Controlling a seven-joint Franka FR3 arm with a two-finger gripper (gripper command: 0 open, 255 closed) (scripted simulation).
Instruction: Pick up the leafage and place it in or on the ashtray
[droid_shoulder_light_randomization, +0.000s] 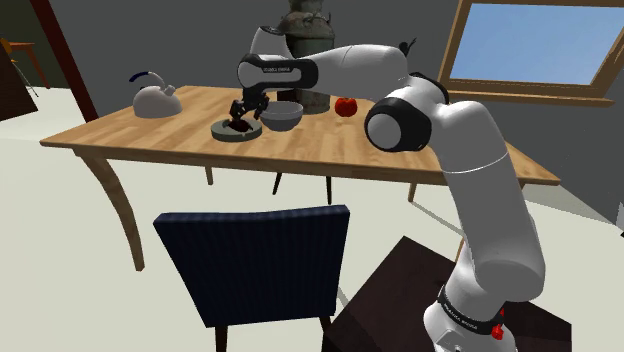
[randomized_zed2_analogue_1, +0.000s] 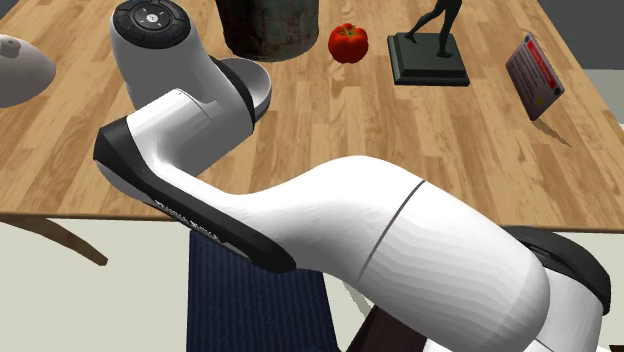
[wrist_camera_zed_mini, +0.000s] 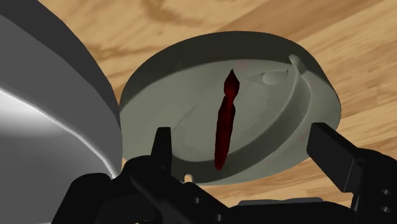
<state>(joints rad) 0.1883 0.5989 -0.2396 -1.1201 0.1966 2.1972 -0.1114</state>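
Note:
The leafage (wrist_camera_zed_mini: 224, 124) is a slim dark red leaf lying inside the ashtray (wrist_camera_zed_mini: 191, 89), a round grey-green dish on the wooden table. My gripper (wrist_camera_zed_mini: 245, 139) hovers just above the dish, open. Its fingers (wrist_camera_zed_mini: 163, 147) stand wide apart on either side of the leaf and do not touch it. In the shoulder view the gripper (droid_shoulder_light_randomization: 240, 117) points down onto the ashtray (droid_shoulder_light_randomization: 225, 133), near the middle of the table (droid_shoulder_light_randomization: 140, 135).
A grey bowl (droid_shoulder_light_randomization: 282, 116) sits right beside the ashtray. A red apple (droid_shoulder_light_randomization: 346, 106), a dark pot (droid_shoulder_light_randomization: 305, 45) and a white kettle (droid_shoulder_light_randomization: 155, 99) stand further off. A dark statuette (randomized_zed2_analogue_1: 430, 50) and a card (randomized_zed2_analogue_1: 535, 75) are at the second exterior view's right. A blue chair (droid_shoulder_light_randomization: 255, 265) stands at the table's near edge.

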